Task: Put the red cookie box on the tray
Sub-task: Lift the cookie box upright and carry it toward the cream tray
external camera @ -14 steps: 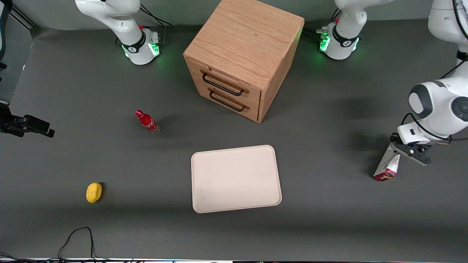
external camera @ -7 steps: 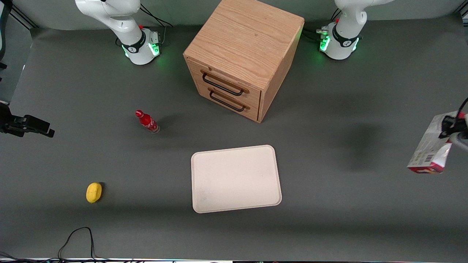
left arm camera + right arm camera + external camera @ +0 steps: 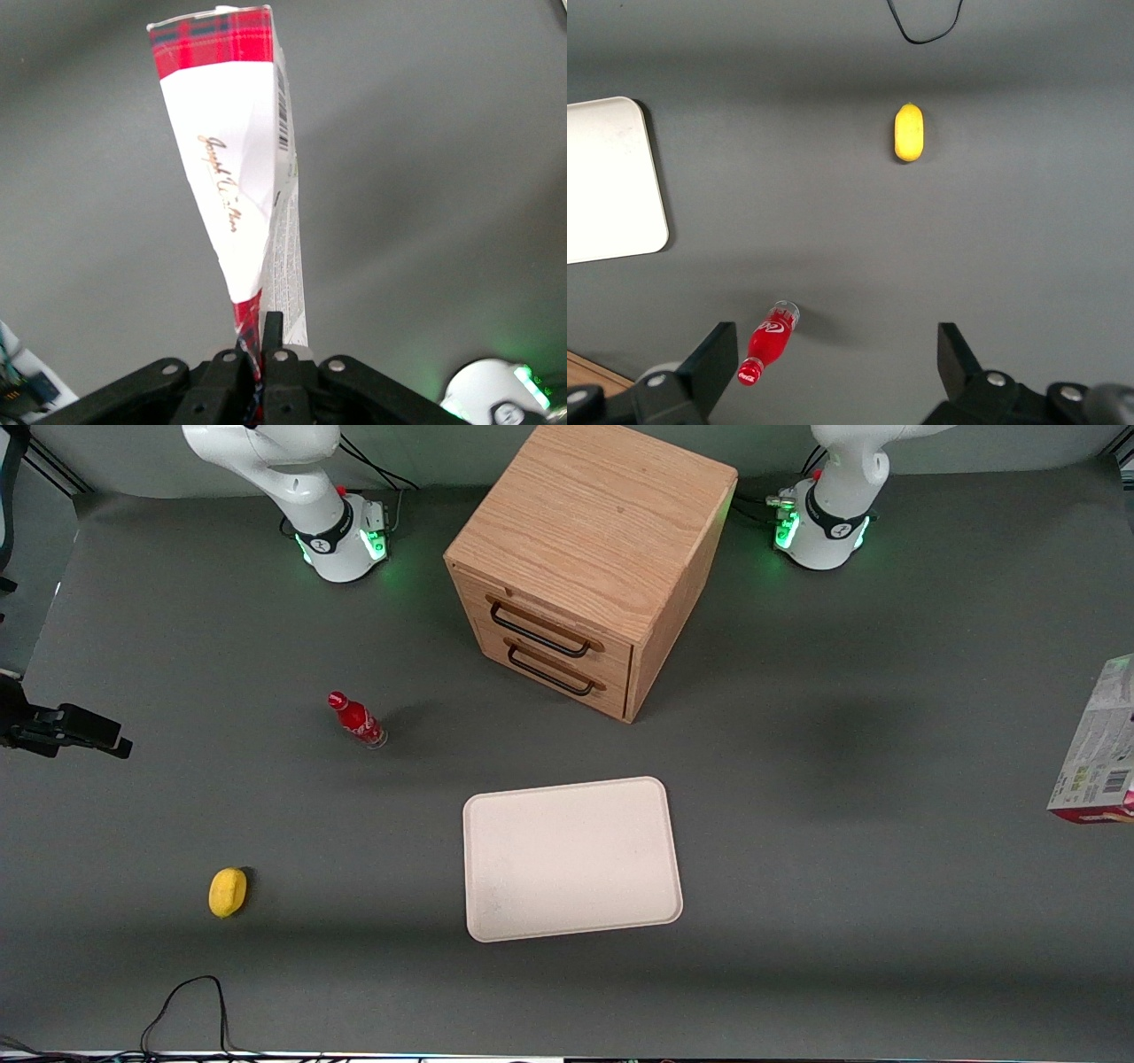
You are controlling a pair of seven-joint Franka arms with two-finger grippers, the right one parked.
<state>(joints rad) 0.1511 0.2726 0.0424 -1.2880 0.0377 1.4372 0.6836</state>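
Gripper (image 3: pixel 260 341): black fingers pinching the box's end, aloft.
Box (image 3: pixel 232 168): thin cardboard, red tartan, white panel.
Tray (image 3: pixel 571 857): flat, cream, rounded corners.

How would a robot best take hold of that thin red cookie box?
By one narrow end, fingers pressing its two broad flat faces, because the red cookie box tapers there to an end flat enough to pinch. That is how the gripper has it in the wrist view: shut on one end, the rest hanging free above the table, toward the working arm's end.
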